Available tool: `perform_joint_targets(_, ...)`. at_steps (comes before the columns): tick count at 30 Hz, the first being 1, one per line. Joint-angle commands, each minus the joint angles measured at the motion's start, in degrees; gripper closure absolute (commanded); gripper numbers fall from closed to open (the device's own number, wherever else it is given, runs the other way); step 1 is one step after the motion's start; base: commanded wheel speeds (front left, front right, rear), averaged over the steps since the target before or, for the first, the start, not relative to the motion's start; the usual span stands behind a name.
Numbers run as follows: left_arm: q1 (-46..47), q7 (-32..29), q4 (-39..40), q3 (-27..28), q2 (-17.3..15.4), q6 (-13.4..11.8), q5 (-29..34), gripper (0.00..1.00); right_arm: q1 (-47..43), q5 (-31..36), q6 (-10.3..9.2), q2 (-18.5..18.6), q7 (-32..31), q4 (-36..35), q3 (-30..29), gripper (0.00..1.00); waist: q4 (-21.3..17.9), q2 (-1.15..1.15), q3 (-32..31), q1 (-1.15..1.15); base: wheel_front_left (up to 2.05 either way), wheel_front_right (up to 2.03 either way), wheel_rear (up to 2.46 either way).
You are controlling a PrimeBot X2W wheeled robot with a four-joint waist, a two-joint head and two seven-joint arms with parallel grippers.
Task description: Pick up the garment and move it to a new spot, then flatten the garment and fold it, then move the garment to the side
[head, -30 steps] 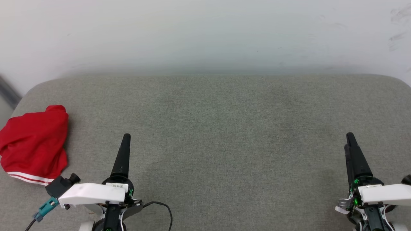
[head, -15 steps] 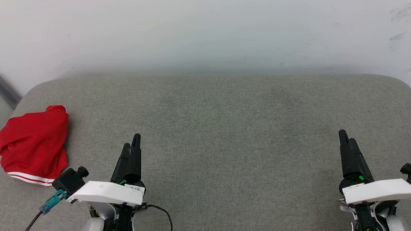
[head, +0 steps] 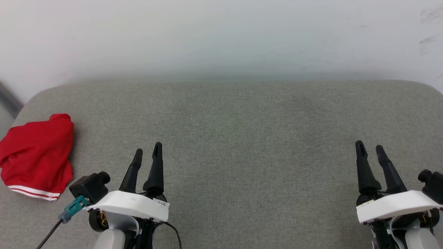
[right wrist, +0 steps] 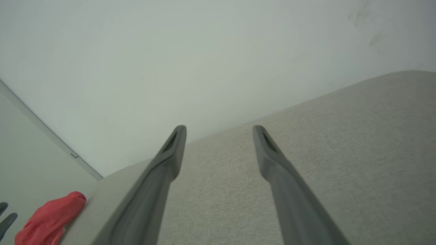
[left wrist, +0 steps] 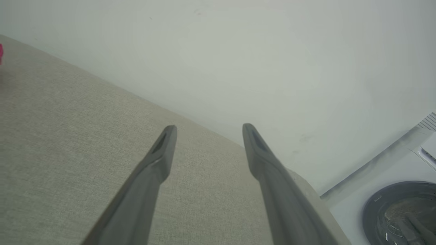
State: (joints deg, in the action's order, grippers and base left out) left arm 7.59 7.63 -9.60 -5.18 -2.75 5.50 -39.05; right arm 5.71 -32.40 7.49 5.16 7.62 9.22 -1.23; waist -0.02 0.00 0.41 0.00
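Head view: garment [head: 36, 155] bunched at left edge of surface [head: 242, 138], long axis near-far, striped hem nearest; left end effector [head: 148, 148] and right end effector [head: 369, 145] both wide, empty.

The garment [head: 36, 155] is running off the head view's left edge, and the left wrist view is catching just 1 red sliver of it.
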Motion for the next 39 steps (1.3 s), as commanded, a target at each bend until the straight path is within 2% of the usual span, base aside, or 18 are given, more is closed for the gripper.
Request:
perform_joint_targets(1,1.39,0.55,0.62,-0.16,-0.13,-0.43,2.06,0.00,1.61,2.20,0.00,-0.06,0.58,-0.45,0.09,0.00,-0.01,0.00,0.00,0.00,0.00,0.00,0.00)
perform_joint_targets(25,1.47,3.84,-1.17,-0.95,-0.15,-3.59,19.54,0.00,1.34,20.09,0.00,-1.34,1.82,-0.78,-1.40,0.00,0.04,0.00,-0.38,0.00,0.00,0.00,0.00)
perform_joint_targets(39,1.63,5.44,-2.97,-0.74,-0.16,-5.08,26.93,0.00,0.20,25.72,-0.01,-2.12,-1.12,-2.20,-2.57,0.00,-0.08,0.00,-0.56,0.00,0.00,0.00,0.00)
